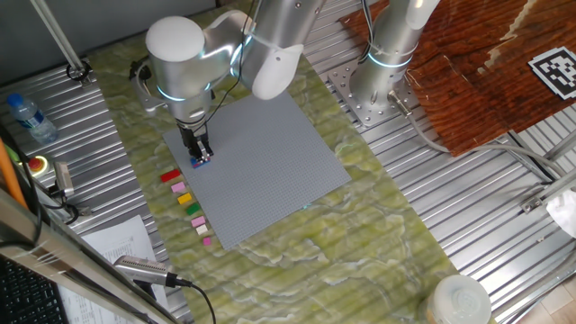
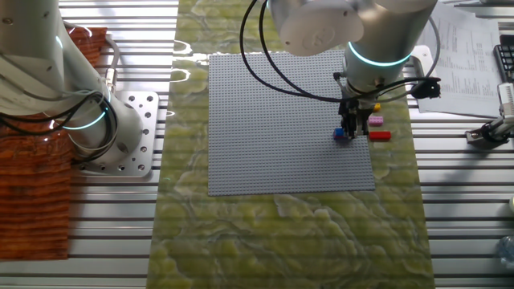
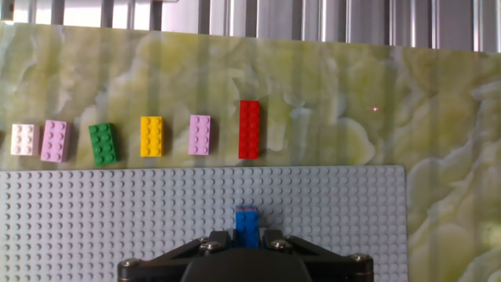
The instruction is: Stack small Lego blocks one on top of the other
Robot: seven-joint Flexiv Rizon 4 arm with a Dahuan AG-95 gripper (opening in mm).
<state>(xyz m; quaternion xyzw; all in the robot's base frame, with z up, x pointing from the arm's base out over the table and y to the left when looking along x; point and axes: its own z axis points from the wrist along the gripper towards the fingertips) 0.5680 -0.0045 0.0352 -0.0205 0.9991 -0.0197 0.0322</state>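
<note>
My gripper (image 3: 247,235) is shut on a small blue Lego block (image 3: 247,219), with one finger on each side of it. It holds the block low over the grey studded baseplate (image 3: 117,211), near the plate's edge; I cannot tell whether the block touches the studs. The red block (image 3: 249,129) lies on the green mat just beyond that edge, straight ahead of the blue one. In one fixed view the gripper (image 1: 200,157) stands upright at the plate's left edge, with the red block (image 1: 170,176) beside it. The other fixed view shows the gripper (image 2: 347,132) with the red block (image 2: 379,136) to its right.
A row of loose blocks lies on the mat beside the red one: pink (image 3: 200,135), yellow (image 3: 151,136), green (image 3: 103,144), pink (image 3: 55,141) and white (image 3: 23,139). A second arm's base (image 1: 382,81) stands past the plate's far corner. A water bottle (image 1: 27,117) lies at the far left.
</note>
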